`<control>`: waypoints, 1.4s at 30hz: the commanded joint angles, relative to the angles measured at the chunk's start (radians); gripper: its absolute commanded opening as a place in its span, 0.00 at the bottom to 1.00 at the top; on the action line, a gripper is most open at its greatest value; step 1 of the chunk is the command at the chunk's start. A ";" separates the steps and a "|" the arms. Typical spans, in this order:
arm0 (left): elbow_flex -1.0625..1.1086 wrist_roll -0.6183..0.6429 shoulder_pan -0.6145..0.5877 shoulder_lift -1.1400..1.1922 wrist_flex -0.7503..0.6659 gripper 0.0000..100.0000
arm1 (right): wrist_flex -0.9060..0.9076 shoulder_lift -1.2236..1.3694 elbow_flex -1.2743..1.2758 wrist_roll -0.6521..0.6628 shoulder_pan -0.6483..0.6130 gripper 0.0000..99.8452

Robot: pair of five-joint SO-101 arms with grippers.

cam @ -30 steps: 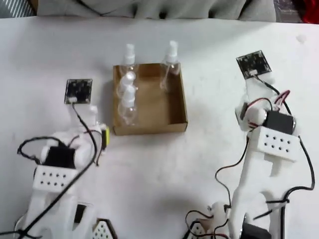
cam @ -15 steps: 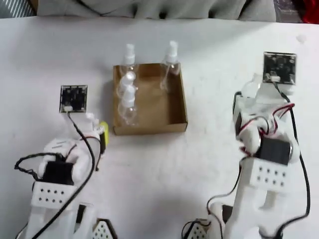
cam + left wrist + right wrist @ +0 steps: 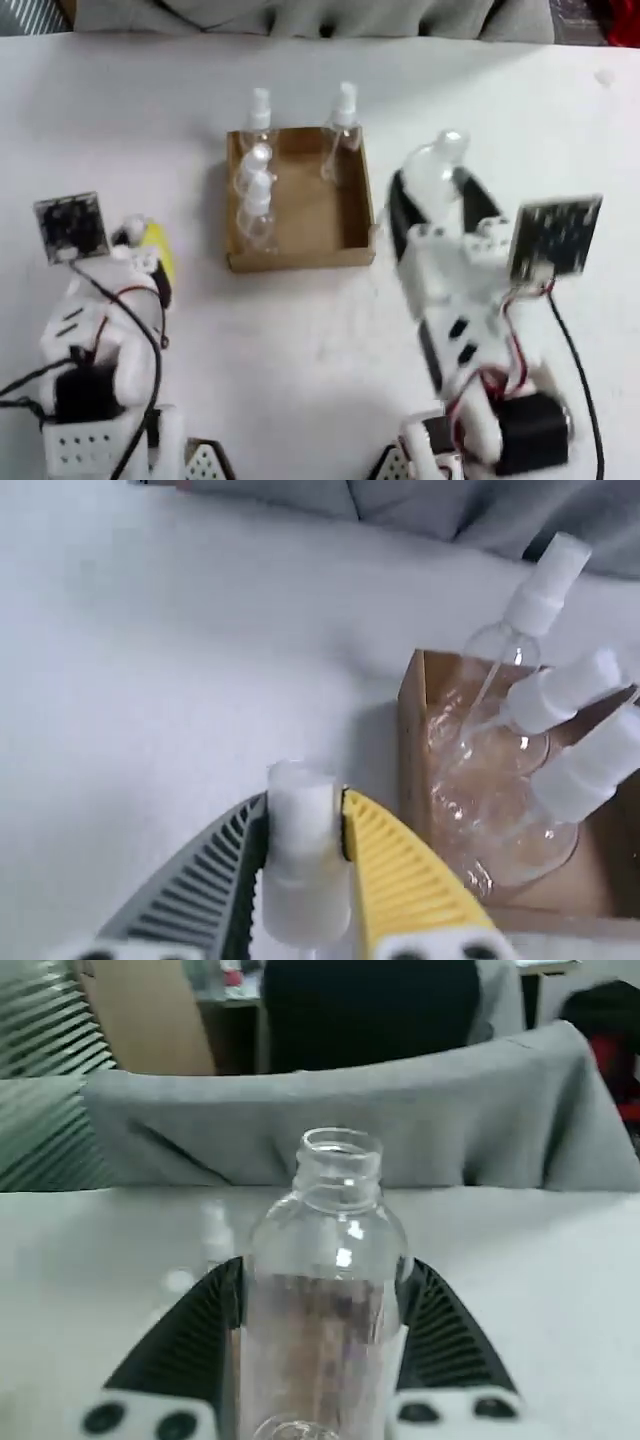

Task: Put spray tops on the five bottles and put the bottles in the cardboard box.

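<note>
The cardboard box stands mid-table and holds several clear bottles with white spray tops on; the same box and bottles appear in the left wrist view. To the box's right, my right gripper is shut on an upright clear bottle whose neck is open, with no top on it; black fingers clamp its sides. Left of the box, my left gripper is shut on a white spray top, between a grey and a yellow finger.
White tabletop all around. Grey fabric runs along the far edge. Both arm bases and loose cables crowd the near edge. Small camera boards stick out from each wrist.
The right arm swung left and back toward the box with the bottle in its gripper. The left arm drew left, away from the box, holding the spray top.
</note>
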 commanded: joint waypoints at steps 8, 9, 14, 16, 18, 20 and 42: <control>-0.078 -0.003 -0.081 -0.128 -0.054 0.02 | -0.305 -0.308 0.362 0.002 -0.384 0.02; -0.094 -0.003 -0.084 -0.128 -0.054 0.02 | -0.354 -0.357 0.425 0.005 -0.421 0.02; -0.192 -0.005 -0.085 -0.128 -0.054 0.02 | -0.472 -0.506 0.660 0.207 -0.550 0.02; -0.236 -0.005 -0.085 -0.127 -0.054 0.02 | -0.476 -0.483 0.698 0.245 -0.564 0.02; -0.288 -0.005 -0.081 -0.122 -0.057 0.02 | -0.481 -0.496 0.735 0.247 -0.585 0.02; -0.342 -0.005 -0.079 -0.093 -0.087 0.02 | -0.481 -0.504 0.767 0.253 -0.619 0.02; -1.020 0.264 0.096 0.481 0.218 0.02 | -0.628 -0.498 1.085 0.256 -0.771 0.02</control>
